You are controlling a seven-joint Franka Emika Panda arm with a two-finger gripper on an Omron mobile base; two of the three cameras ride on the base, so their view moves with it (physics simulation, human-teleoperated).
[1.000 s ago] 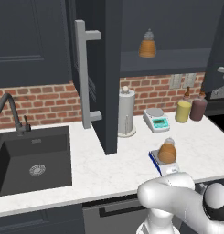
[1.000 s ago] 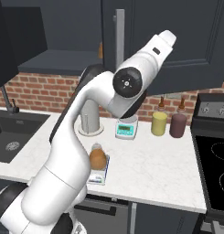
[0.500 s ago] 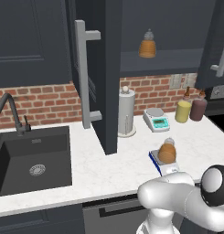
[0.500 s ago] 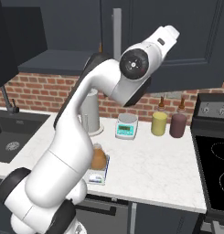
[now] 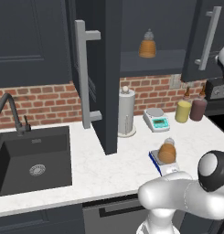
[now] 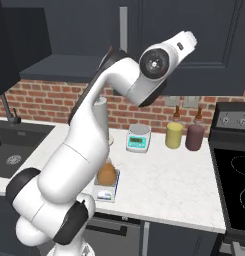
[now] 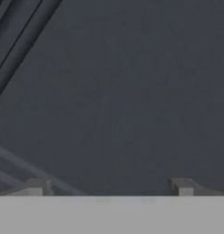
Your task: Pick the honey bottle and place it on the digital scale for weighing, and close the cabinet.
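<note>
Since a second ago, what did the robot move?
The right cabinet door has swung partway toward shut, with the open gripper facing its dark panel. The honey bottle stayed on the digital scale, and the left door stayed wide open.

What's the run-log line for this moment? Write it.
honey bottle: on digital scale | cabinet: doors open | gripper: open, facing dark cabinet panel

Cabinet [image 5: 104, 68] doors: matt charcoal, smooth; bar handles [image 5: 84, 77] brushed grey metal. Below the cabinet: rough red brick backsplash [image 5: 40, 103], glossy white marble-look counter [image 5: 118, 160], matt black sink [image 5: 33, 157].
</note>
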